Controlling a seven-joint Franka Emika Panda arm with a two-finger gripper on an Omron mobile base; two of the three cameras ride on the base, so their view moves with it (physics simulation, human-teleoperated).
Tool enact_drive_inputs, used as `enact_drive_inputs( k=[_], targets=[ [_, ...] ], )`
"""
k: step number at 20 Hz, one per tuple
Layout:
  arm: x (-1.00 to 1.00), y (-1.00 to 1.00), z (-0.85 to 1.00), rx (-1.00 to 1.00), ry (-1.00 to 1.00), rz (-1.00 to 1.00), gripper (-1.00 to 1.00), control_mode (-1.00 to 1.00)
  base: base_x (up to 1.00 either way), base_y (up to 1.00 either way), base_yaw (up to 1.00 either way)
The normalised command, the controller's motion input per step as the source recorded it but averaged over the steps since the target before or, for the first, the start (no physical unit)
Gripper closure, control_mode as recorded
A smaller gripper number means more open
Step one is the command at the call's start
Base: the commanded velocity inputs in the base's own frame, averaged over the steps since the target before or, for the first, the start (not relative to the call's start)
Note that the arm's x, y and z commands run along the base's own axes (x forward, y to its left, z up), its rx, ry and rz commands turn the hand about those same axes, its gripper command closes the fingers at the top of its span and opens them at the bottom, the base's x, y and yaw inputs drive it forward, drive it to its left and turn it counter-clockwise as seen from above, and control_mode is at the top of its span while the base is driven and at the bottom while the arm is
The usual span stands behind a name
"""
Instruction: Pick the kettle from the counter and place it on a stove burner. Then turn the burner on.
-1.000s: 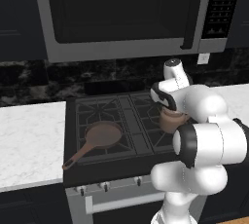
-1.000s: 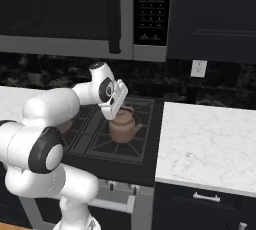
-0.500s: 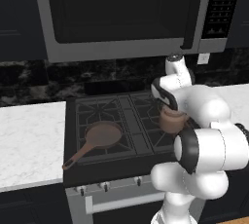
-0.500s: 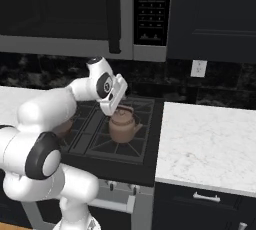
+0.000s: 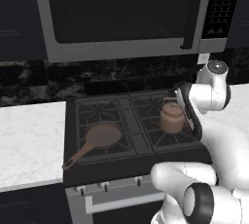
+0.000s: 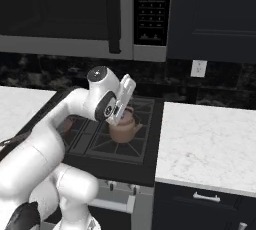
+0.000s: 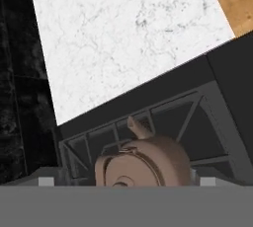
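Take the stove (image 5: pixel 141 142) as your landmark. Nearest you, along its front edge, you see a row of small knobs (image 5: pixel 104 186), too small to read. On its left front grate lies the frying pan (image 5: pixel 99 138), handle pointing toward the front-left corner.

On the right side of the stove, the kettle (image 5: pixel 171 117) sits upright on the stove burner (image 6: pixel 107 141), whose grate prongs show around its base. From the right base camera, the arm's wrist covers the kettle's top (image 6: pixel 124 126), so you cannot make out the lid or handle there.

The tool (image 6: pixel 125 99) hangs just above the kettle with its jaws spread wide and the kettle's handle between them. In the hand view, the kettle (image 7: pixel 143 164) is cut off at the bottom; its spout points toward the white marble desk (image 7: pixel 123 33) beyond the stove's right edge.

Behind the stove, the dark backsplash is too mottled to resolve.
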Motion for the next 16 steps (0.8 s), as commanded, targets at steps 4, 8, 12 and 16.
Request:
enact_drive_inputs(
  k=[4,8,12,16],
  targets=[
    [-1.0,-0.67,0.0,0.27,-0.45,-0.15,-1.0,-1.0,0.0,0.0,0.0],
    [-1.0,-0.56,-0.19,0.37,-0.46,-0.17,-1.0,-1.0,0.0,0.0,0.0],
    [-1.0,-0.53,-0.66,0.49,-0.43,-0.15,-1.0,-1.0,0.0,0.0,0.0],
    [-1.0,-0.63,-0.84,0.6,-0.34,-0.14,-1.0,-1.0,0.0,0.0,0.0]
  ],
)
